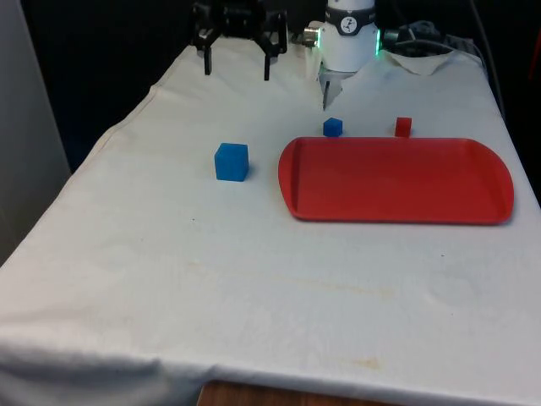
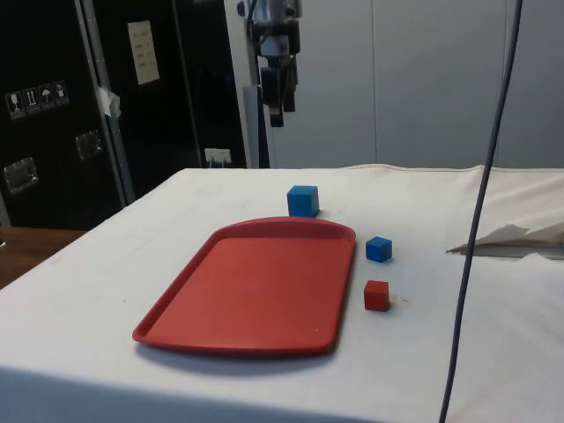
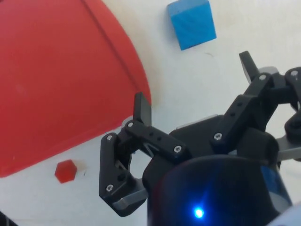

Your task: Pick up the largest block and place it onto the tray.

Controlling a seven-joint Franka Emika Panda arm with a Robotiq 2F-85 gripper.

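Note:
The largest block, a blue cube (image 1: 231,161), sits on the white cloth just off the front view's left edge of the red tray (image 1: 396,179). My gripper (image 1: 237,74) hangs open and empty high over the table, roughly above the cube. From the side, the gripper (image 2: 280,110) is far above the blue cube (image 2: 302,201) and the tray (image 2: 256,282). In the wrist view the gripper (image 3: 195,87) is spread wide, with the cube (image 3: 192,22) beyond its fingers and the tray (image 3: 56,80) to one side.
A small blue block (image 1: 332,127) and a small red block (image 1: 403,127) lie just behind the tray's far rim. A crumpled white sheet (image 1: 423,59) lies near the robot's base. A dark cable (image 2: 485,176) hangs down across the side view.

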